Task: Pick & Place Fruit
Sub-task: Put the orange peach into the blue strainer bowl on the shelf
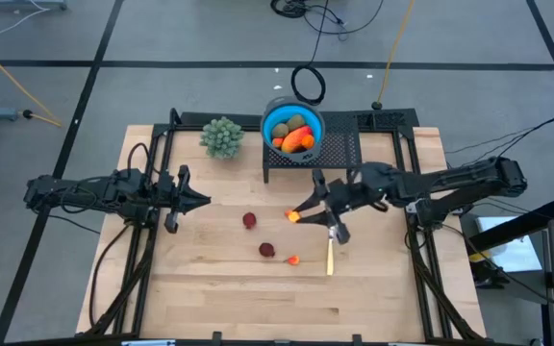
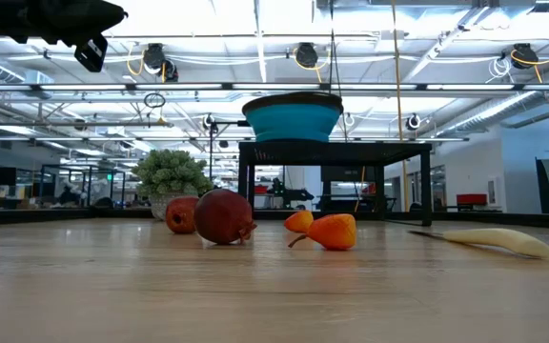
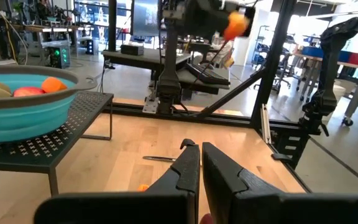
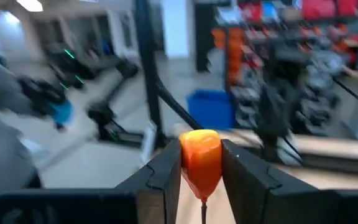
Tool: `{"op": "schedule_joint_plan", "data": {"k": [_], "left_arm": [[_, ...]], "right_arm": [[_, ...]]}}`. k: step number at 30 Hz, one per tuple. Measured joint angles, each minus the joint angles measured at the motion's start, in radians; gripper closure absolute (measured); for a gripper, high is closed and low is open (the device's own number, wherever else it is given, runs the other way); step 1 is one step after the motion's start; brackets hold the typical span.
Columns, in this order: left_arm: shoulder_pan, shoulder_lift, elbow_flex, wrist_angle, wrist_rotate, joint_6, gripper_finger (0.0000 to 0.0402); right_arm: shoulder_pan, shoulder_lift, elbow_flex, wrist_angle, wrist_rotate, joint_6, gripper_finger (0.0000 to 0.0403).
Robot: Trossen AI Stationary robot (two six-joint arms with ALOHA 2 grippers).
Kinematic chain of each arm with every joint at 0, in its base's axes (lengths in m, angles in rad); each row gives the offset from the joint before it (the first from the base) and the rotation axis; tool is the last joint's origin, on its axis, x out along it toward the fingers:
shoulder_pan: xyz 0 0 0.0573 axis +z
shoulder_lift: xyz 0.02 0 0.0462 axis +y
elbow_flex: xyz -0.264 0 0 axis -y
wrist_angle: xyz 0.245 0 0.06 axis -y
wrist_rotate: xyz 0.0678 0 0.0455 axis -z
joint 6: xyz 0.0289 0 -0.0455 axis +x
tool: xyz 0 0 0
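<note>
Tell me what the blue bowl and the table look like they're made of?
The blue bowl looks like soft matte silicone or plastic: stepped walls suggest it collapses, with a darker rim. The table appears to be pale wood, showing plank seams and grain with a slight sheen in the low view.

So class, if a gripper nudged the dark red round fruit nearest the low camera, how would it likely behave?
The dark red round fruit is nearly spherical, so it would probably roll. It looks small, likely light. Its smooth curve might slip between fingers.
</note>
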Motion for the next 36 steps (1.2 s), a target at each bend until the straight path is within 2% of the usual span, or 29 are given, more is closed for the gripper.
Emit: {"op": "schedule_joint_plan", "data": {"k": [13, 16, 23, 27, 30, 32, 36], "left_arm": [[0.0, 0.0, 0.0, 0.0, 0.0, 0.0, 0.0385], [0.0, 0.0, 0.0, 0.0, 0.0, -0.001, 0.0385], [0.0, 0.0, 0.0, 0.0, 0.0, -0.001, 0.0385], [0.0, 0.0, 0.0, 0.0, 0.0, -0.001, 0.0385], [0.0, 0.0, 0.0, 0.0, 0.0, -0.003, 0.0385], [0.0, 0.0, 0.0, 0.0, 0.0, -0.003, 0.0385], [0.0, 0.0, 0.0, 0.0, 0.0, -0.003, 0.0385]], "right_arm": [[0.0, 0.0, 0.0, 0.41, -0.357, 0.147, 0.0305], [0.0, 0.0, 0.0, 0.45, -0.387, 0.149, 0.0305], [0.0, 0.0, 0.0, 0.434, -0.388, 0.149, 0.0305], [-0.001, 0.001, 0.0, 0.432, -0.368, 0.149, 0.0305], [-0.001, 0.001, 0.0, 0.419, -0.307, 0.149, 0.0305], [-0.002, 0.001, 0.0, 0.383, -0.224, 0.139, 0.0305], [-0.003, 0.001, 0.0, 0.31, 0.031, 0.08, 0.0305]]}}
